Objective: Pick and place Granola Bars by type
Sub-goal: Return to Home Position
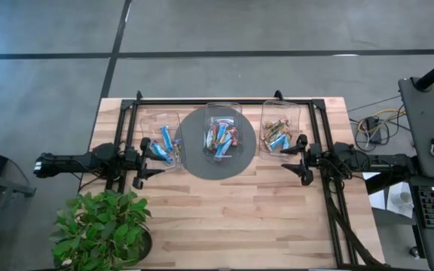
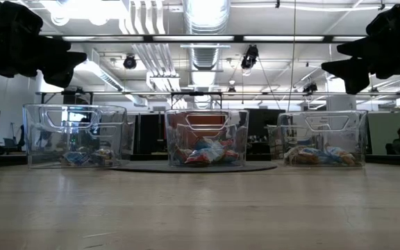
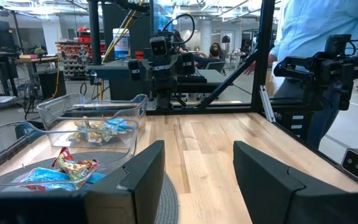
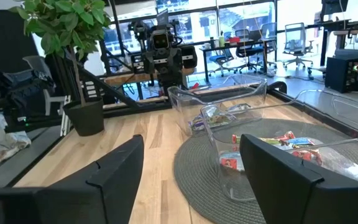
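Observation:
Granola bars lie in three clear bins along the table's far half. The left bin (image 1: pixel 161 120) holds blue bars (image 1: pixel 166 143). The middle bin (image 1: pixel 222 109), standing on a round grey mat (image 1: pixel 194 162), holds mixed blue and multicoloured bars (image 1: pixel 221 138). The right bin (image 1: pixel 280 107) holds brown/gold and blue bars (image 1: pixel 276 135). My left gripper (image 1: pixel 151 162) is open beside the left bin's near left corner, above the table, pointing right. My right gripper (image 1: pixel 298 158) is open just near of the right bin, pointing left. Neither holds anything.
A potted plant (image 1: pixel 100 226) stands at the table's near left corner. The wooden top (image 1: pixel 232 218) near of the bins is bare. Black frame rails (image 1: pixel 130 135) run by both arms. People show beyond the table (image 3: pixel 316 31).

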You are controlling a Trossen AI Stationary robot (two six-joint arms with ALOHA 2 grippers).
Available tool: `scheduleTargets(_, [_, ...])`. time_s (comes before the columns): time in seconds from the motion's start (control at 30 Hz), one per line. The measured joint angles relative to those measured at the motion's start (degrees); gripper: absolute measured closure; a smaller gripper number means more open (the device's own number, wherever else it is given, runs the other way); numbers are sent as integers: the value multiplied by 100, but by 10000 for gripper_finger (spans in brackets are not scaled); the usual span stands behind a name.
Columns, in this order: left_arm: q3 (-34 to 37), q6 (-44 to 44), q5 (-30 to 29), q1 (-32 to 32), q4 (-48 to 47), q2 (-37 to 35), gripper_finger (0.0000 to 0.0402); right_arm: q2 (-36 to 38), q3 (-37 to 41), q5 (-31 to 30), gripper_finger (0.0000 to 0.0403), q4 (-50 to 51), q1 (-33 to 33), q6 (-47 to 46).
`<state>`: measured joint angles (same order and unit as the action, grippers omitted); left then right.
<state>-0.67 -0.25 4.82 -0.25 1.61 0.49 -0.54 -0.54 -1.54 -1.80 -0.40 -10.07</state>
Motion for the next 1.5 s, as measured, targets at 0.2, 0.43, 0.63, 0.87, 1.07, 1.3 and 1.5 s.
scheduleTargets(0.2, [0,0,0,0,0,0,227,0,0,0,147,0,-1,2])
scheduleTargets(0.43, [0,0,0,1,1,0,227,0,0,-2,154,0,-1,2])
scheduleTargets(0.63, [0,0,0,0,2,0,227,0,0,-2,148,0,1,1])
scheduleTargets(0.87, [0,0,0,0,2,0,227,0,0,-2,146,0,1,0])
scheduleTargets(1.07, [0,0,0,0,2,0,227,0,0,-3,154,0,1,2])
scheduleTargets(1.3, [0,0,0,0,2,0,227,0,0,-4,149,0,1,1])
scheduleTargets(1.5, [0,0,0,0,2,2,227,0,-2,-4,145,1,1,0])
